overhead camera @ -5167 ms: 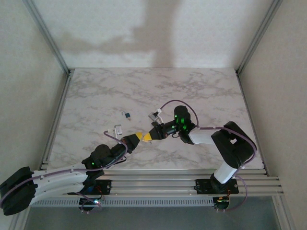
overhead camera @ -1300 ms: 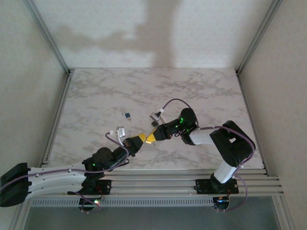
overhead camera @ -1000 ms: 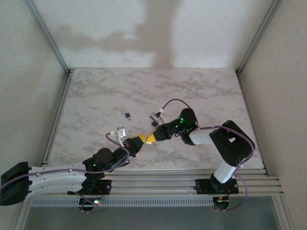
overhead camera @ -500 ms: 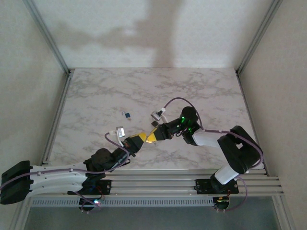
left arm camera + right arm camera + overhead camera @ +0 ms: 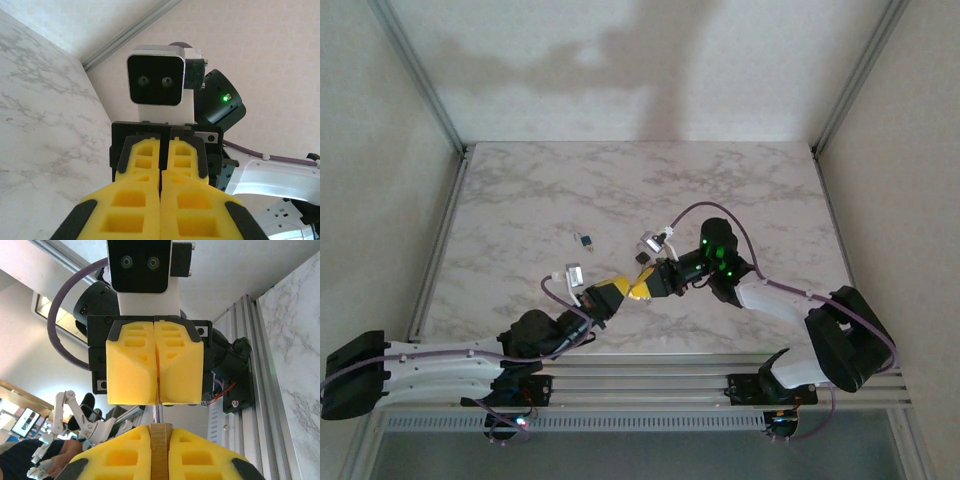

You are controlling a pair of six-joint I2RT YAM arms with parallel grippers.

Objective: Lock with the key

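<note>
Left tool [image 5: 613,292] and right tool [image 5: 642,288] meet tip to tip over the near-middle of the surface [image 5: 770,190]. They're well clear of every edge, with lots of open marble around. The right wrist view shows the right tool clenched on the brass lock. The key's thin shaft reaches the left tool, which is clamped tight. Overhead adds two tiny dark objects [image 5: 585,240] lying apart.

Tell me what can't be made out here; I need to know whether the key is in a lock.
- Head of the key: right wrist view, buried in the left gripper.
- Most of the lock: hidden by the right gripper's fingers.
- Top view: too small to read where the right gripper meets the left.
</note>
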